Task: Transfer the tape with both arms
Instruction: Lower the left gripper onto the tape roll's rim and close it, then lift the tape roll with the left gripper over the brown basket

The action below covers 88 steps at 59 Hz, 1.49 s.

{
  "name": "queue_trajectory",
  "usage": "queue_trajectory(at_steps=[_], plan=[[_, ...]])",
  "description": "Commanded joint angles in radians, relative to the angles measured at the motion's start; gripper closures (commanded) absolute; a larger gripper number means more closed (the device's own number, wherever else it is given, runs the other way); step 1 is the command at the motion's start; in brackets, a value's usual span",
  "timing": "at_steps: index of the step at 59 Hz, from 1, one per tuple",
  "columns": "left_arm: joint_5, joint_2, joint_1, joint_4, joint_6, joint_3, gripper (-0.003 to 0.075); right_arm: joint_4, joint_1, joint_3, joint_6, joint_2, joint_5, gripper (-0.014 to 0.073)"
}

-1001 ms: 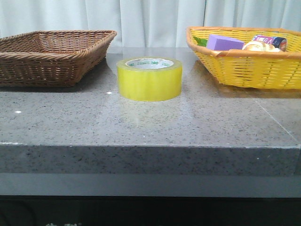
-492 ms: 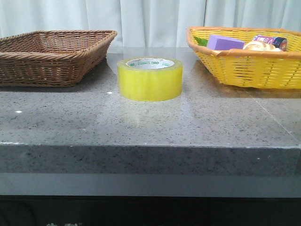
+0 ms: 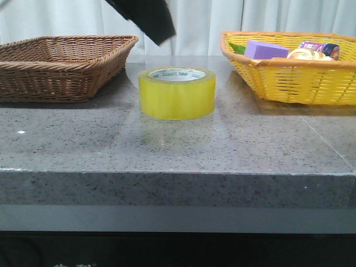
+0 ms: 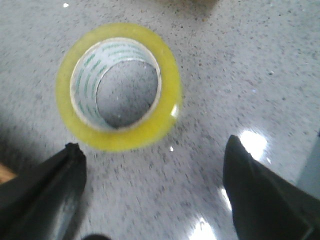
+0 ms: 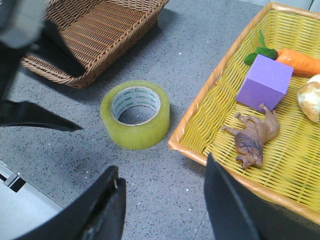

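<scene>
The tape (image 3: 177, 93), a wide yellow-green roll, lies flat on the grey stone table (image 3: 178, 150) between two baskets. Part of my left arm (image 3: 147, 19) hangs black above and to the left of it. In the left wrist view the left gripper (image 4: 154, 156) is open above the table, its fingers (image 4: 60, 185) wide apart. The tape (image 4: 167, 95) sits just beyond the fingertips, not between them. My right gripper (image 5: 161, 167) is open too, high over the table. It is short of the tape (image 5: 135, 132), beside the yellow basket's rim. Nothing is held.
A brown wicker basket (image 3: 61, 72) stands at the left and is seen from above (image 5: 100, 35) in the right wrist view. The yellow basket (image 3: 300, 83) at the right holds a purple block (image 5: 264, 82), a carrot (image 5: 300, 60) and a toy lion (image 5: 255, 137). The table's front edge (image 3: 178, 173) runs across.
A black part of the left arm has come into the top of the front view above the tape. The tape and the baskets have stayed put.
</scene>
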State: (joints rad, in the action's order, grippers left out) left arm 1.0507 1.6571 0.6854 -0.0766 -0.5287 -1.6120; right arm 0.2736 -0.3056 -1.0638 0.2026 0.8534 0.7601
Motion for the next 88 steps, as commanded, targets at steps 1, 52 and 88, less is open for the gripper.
queue_trajectory(at_steps=[1,52,88], plan=[[-0.005,0.044,0.007,-0.02,-0.022,-0.107,0.0162,0.01,0.003,-0.021,0.008,-0.003,-0.068,0.0199],[0.091,0.392,-0.004,-0.108,-0.064,-0.356,0.0283,0.01,0.003,-0.021,0.008,-0.002,-0.068,0.0199],[0.234,0.39,-0.022,-0.087,0.086,-0.588,0.0548,0.01,0.003,-0.021,0.008,-0.002,-0.068,0.0199]])
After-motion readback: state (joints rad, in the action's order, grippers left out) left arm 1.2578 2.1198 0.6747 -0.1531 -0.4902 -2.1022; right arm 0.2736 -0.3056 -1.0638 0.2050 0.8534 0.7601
